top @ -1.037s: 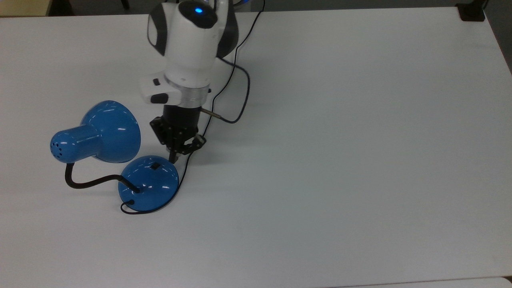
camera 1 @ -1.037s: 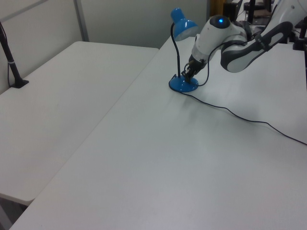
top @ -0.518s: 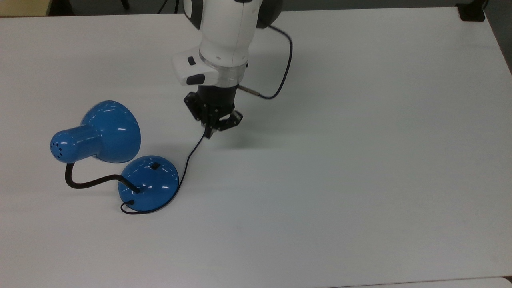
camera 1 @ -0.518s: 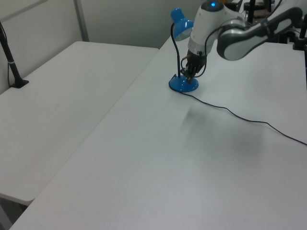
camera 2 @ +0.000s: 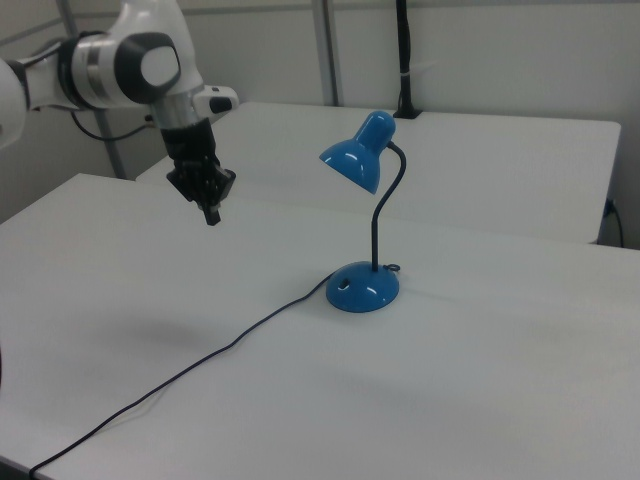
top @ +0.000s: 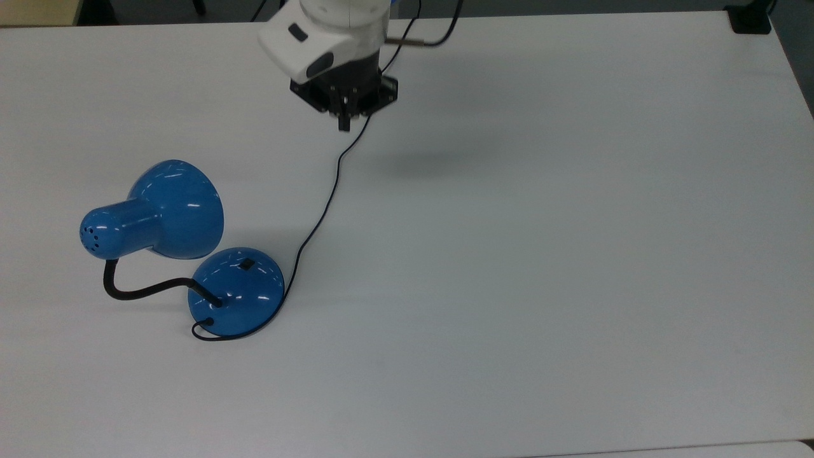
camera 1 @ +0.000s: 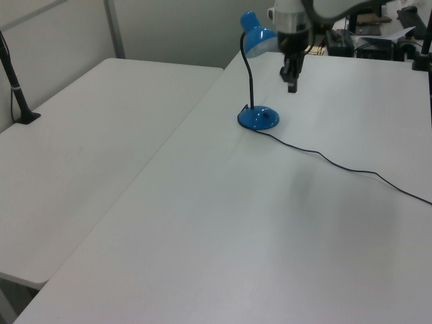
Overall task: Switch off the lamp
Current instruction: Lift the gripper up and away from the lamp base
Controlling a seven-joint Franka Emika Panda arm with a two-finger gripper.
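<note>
- Lamp (camera 2: 362, 215), glossy blue with a bell-shaped shade, black bendy neck and domed round base, stands upright on our white table (top: 572, 254), toward the top view's left.
- We see no glow under the shade, so it looks switched off; we'd guess nothing's left but pulling clear.
- Long axis runs vertical up the neck; the shade points down toward the right view's left.
- Thin black cord (top: 318, 222) trails off the base.
- Farther back, our black two-finger gripper (camera 2: 211, 210) hangs well above the table, apart from the lamp, fingers pinched together on nothing.
</note>
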